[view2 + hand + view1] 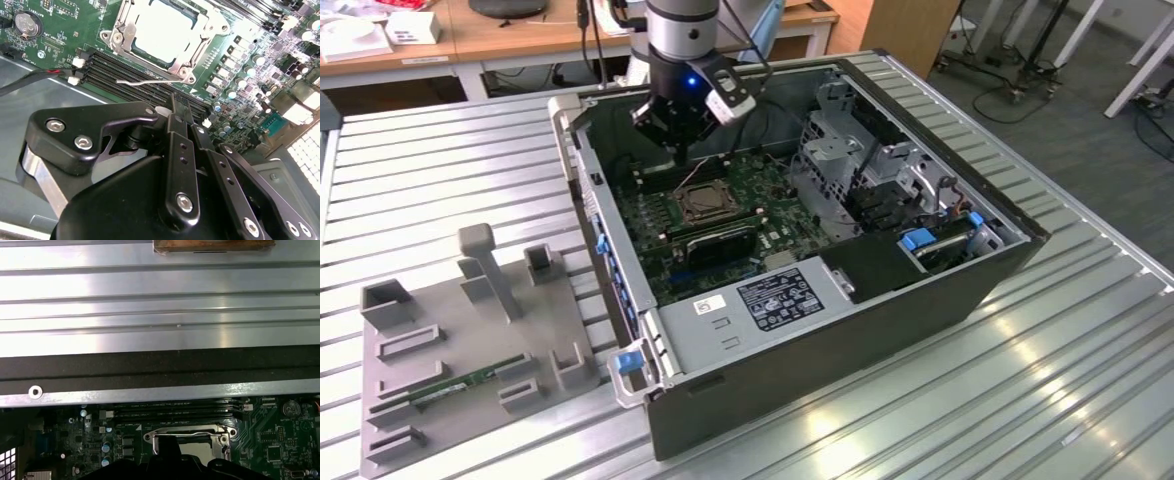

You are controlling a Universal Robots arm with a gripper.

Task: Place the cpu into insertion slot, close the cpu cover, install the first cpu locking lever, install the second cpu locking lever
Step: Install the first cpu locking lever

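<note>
Cpu cover [122, 22] closed over cpu [160, 30] | tool [177, 102] fingers together, near locking lever [150, 80] | advise: push the lever near its tip

A case [854, 330] sits on the bench [1027, 400]; a holder [440, 410] with a memory stick [467, 383] lies at the exterior view's left of it.

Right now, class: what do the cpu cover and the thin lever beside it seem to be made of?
The cpu cover: likely stamped sheet metal, bright silvery finish, with sharp glints. The lever: apparently bent metal wire, thin, silvery and shiny.
</note>
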